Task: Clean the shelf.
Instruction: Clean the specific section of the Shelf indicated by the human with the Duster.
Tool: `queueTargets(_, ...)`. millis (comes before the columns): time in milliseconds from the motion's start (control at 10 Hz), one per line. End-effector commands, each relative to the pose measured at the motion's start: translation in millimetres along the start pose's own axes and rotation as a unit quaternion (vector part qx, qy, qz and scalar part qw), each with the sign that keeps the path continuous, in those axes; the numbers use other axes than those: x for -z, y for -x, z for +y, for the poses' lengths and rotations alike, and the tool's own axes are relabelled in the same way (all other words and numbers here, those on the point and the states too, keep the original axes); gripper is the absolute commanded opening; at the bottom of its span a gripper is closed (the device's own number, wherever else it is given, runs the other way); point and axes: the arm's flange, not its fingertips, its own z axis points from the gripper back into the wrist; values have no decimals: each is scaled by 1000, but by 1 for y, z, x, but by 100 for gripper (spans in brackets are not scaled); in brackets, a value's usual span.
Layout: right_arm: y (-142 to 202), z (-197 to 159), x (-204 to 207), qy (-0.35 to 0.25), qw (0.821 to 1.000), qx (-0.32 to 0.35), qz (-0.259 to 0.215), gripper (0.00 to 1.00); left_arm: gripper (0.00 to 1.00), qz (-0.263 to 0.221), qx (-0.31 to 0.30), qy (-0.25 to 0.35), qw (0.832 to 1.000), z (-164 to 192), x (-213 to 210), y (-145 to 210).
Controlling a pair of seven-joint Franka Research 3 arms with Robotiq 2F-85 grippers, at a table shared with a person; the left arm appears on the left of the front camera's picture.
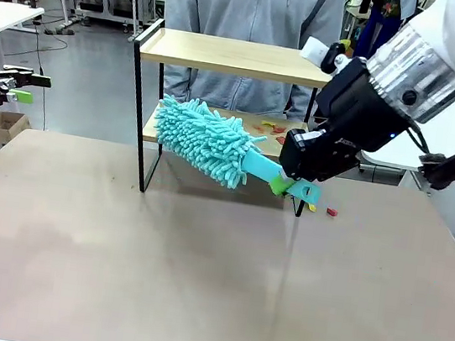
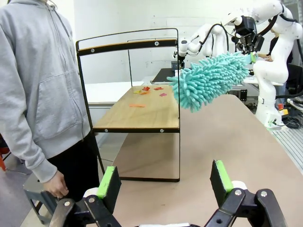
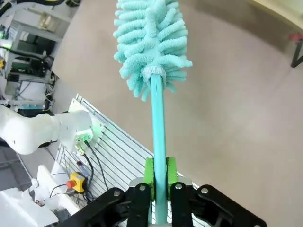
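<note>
Front view: the shelf (image 1: 227, 54) stands at upper centre of the desk (image 1: 194, 285), with red and orange scraps (image 1: 269, 126) littering its lower board. Your right claw (image 1: 293, 186), pinched tight on the handle of the teal duster (image 1: 202, 140), holds the fluffy head at that board's front edge. Your left claw (image 2: 164, 182) gapes wide and empty at the bottom of the left wrist view. Risk: the handle could catch the black frame leg and shove the light shelf toward the person (image 1: 251, 4) behind it.

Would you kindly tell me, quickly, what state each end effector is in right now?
The left end effector: open, holding nothing.
The right end effector: closed on the handle of the duster.
</note>
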Motion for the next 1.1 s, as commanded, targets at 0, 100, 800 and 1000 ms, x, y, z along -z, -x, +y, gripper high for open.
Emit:
queueTargets(0, 10, -7, -7, -3, 1000, -21, 9, 13, 100, -1, 3, 0, 1000, -1, 0, -3)
queueTargets(100, 10, -7, -7, -3, 1000, -21, 9, 13, 100, -1, 3, 0, 1000, -1, 0, -3)
queueTargets(800, -51, 47, 18, 31, 995, 80, -53, 13, 100, -1, 3, 0, 1000, -1, 0, -3)
queueTargets(1000, -78, 62, 31, 55, 988, 128, -72, 13, 100, -1, 3, 0, 1000, -1, 0, -3)
